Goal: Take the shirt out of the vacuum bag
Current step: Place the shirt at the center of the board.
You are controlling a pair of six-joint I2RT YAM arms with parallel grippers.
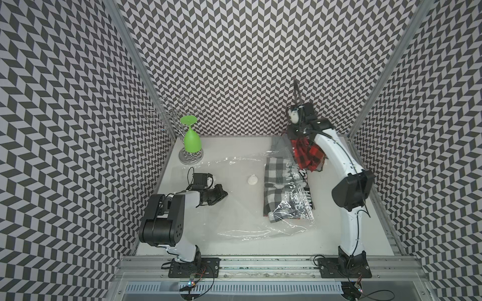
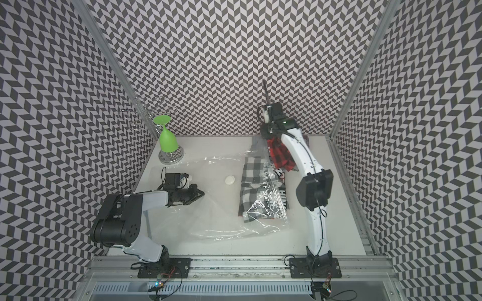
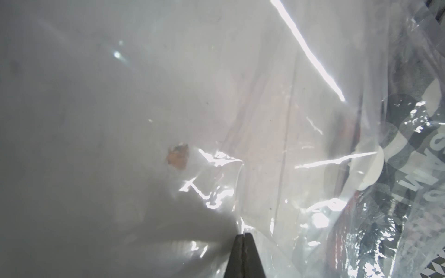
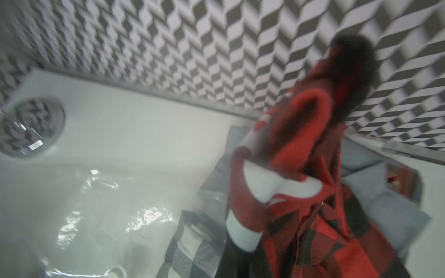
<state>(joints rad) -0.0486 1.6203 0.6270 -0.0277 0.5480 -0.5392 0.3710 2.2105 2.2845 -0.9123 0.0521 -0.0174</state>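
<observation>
Well, at the far left a green glass (image 1: pixel 192 140) is hanging upside down on a wire rack (image 1: pixel 167 114), and nothing is touching it. Next, the left gripper (image 1: pixel 221 194) is pressing its two fingers together on a bit of the vacuum bag (image 1: pixel 260 229) (the wrist view is showing crinkled plastic caught right at the tips). The bag is lying flat across the table (image 1: pixel 234 146), with its round white valve (image 1: pixel 252 179) near the middle. Further right, a grey checked cloth (image 1: pixel 276 177) is sitting inside the bag. Then the red and black shirt (image 1: pixel 305 153) is hanging in the air over the bag's right end, and the right gripper (image 1: pixel 295 133) is pinching its top, high up near the back wall. I cannot tell if the shirt's bottom end is free of the plastic yet.

What could go wrong? The plastic is thin and slippery, so it may be sliding out of the left pinch, and then the whole bag would be rising with the shirt. The shirt could be dragging the grey cloth out too. And a sliding bag might be bumping the rack and tipping the glass
</observation>
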